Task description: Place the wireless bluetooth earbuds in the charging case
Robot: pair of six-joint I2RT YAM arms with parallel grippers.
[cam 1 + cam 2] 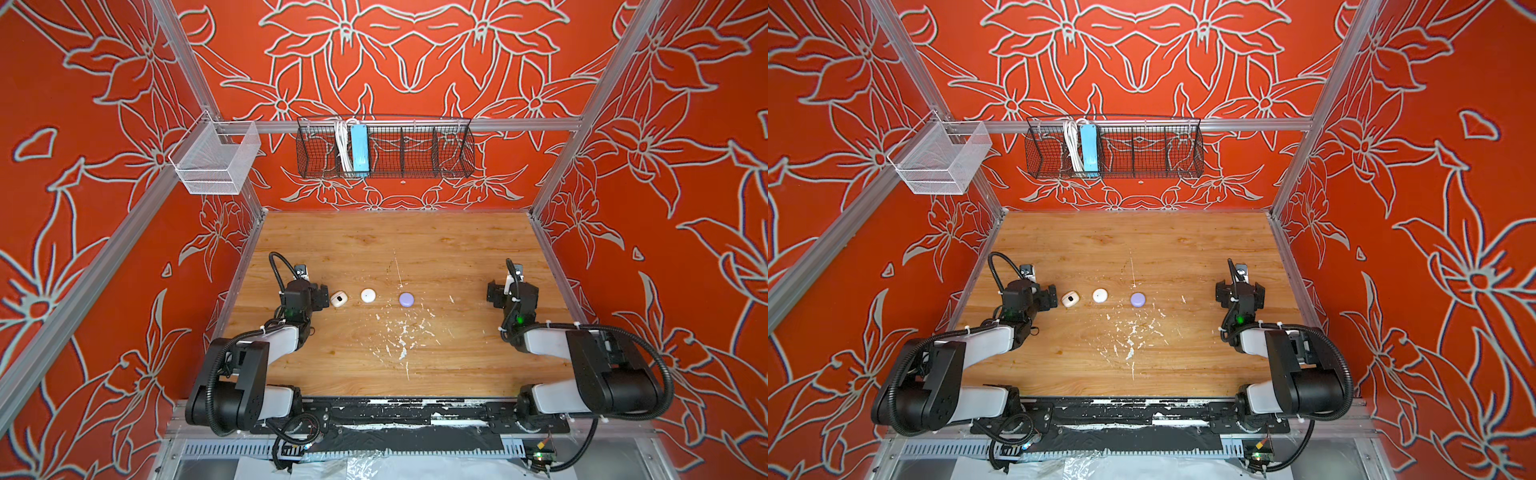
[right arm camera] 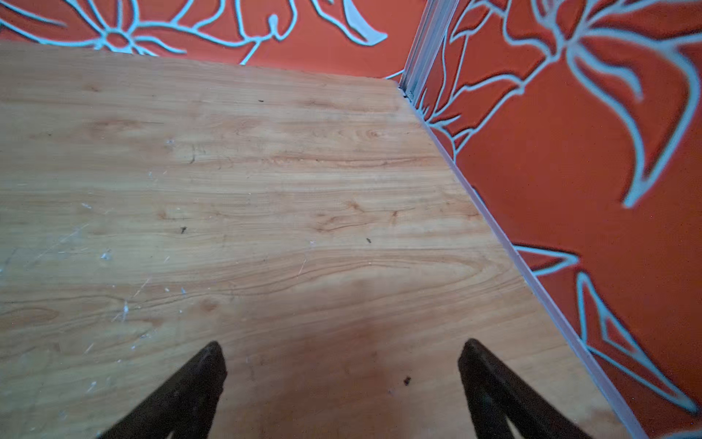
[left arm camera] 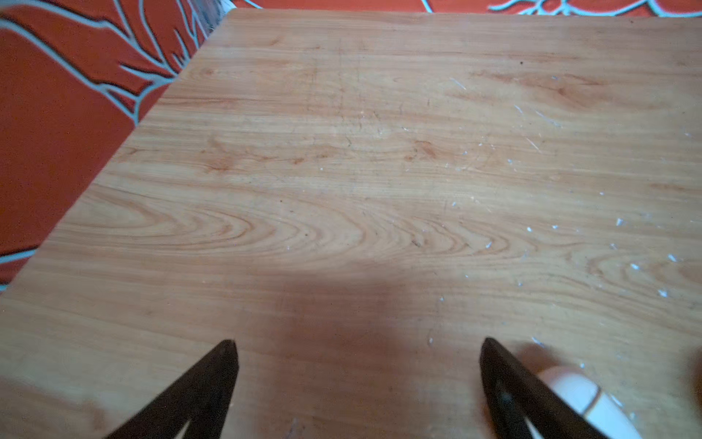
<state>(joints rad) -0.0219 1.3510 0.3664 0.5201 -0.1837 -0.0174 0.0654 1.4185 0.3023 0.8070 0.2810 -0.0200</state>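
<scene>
Hands [image 3: 357,342] [image 2: 340,343] wide open, both empty

Bright, even light — clear wrist views

Both top views give you one high, steep look down onto the whole table [image 1: 415,241] from above its near edge, facing the back wall [image 1: 374,83]. Each wrist camera sits low and close over the boards; the left one shares the cream case [image 3: 573,384] with the top views.
</scene>
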